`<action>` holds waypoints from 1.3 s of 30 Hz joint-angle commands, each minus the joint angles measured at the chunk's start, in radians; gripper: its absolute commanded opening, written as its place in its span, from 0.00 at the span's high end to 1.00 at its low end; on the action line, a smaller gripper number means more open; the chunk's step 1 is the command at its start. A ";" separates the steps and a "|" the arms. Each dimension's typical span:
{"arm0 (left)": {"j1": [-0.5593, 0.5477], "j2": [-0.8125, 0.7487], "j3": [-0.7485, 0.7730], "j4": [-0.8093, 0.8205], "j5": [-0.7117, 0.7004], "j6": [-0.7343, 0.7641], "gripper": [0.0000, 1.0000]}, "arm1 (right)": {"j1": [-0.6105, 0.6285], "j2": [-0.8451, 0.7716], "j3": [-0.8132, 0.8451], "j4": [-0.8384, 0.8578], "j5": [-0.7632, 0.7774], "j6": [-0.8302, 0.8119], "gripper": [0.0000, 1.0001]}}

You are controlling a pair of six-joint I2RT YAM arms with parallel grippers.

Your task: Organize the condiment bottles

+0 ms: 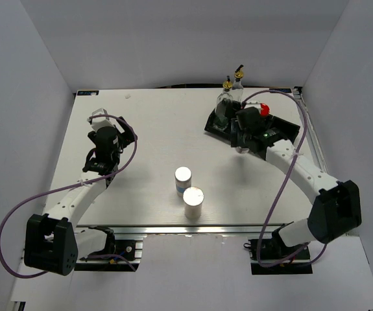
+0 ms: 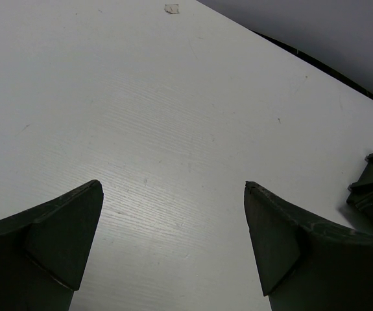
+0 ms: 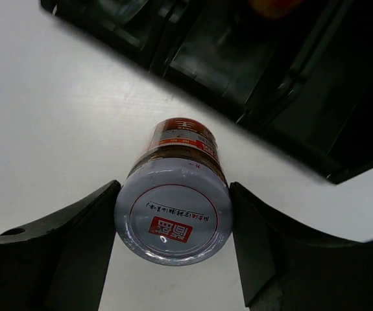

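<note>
The silver-lidded jar sits between the fingers of the right gripper, which pinches it from both sides at the lid, each finger pressed against the rim. The jar is over the white desk, just beside the near edge of the black tray; it is lifted off the desk. The tray lies at the far right of the desk. At its left end stands the near cruet, and the far cruet rises just behind it, though whether that one is inside the tray is unclear. The red-lidded jar stands in a compartment farther right. Mid-desk, well apart from the tray, the far shaker and near shaker stand upright just beside each other. The left gripper hangs over bare desk on the left side, fingers spread wide with nothing between them. The right wrist view shows the jar's printed lid and brown label, while the top view hides most of the jar under the arm. The left wrist view catches only a corner of the tray at its right edge, and neither wrist view shows the shakers.
</note>
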State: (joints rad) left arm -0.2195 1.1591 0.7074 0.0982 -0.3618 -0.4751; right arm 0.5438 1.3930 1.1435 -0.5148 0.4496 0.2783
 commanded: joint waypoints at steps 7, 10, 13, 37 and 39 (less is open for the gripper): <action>0.003 -0.009 -0.002 0.008 -0.015 0.012 0.02 | -0.195 0.167 0.177 0.268 -0.092 -0.148 0.82; 0.003 -0.012 -0.005 0.012 -0.017 0.015 0.02 | -0.228 0.230 0.237 0.292 -0.111 -0.171 0.83; 0.003 -0.009 -0.005 0.015 -0.012 0.016 0.02 | -0.249 0.290 0.298 0.285 -0.108 -0.174 0.84; 0.003 -0.006 0.000 0.011 -0.012 0.020 0.02 | -0.311 0.403 0.368 0.168 -0.160 -0.099 0.11; 0.003 -0.003 0.000 0.011 -0.012 0.021 0.02 | -0.312 0.359 0.354 0.150 -0.172 -0.111 0.11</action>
State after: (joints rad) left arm -0.2195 1.1599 0.7071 0.0986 -0.3702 -0.4625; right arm 0.2359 1.8523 1.4693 -0.3595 0.2840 0.1772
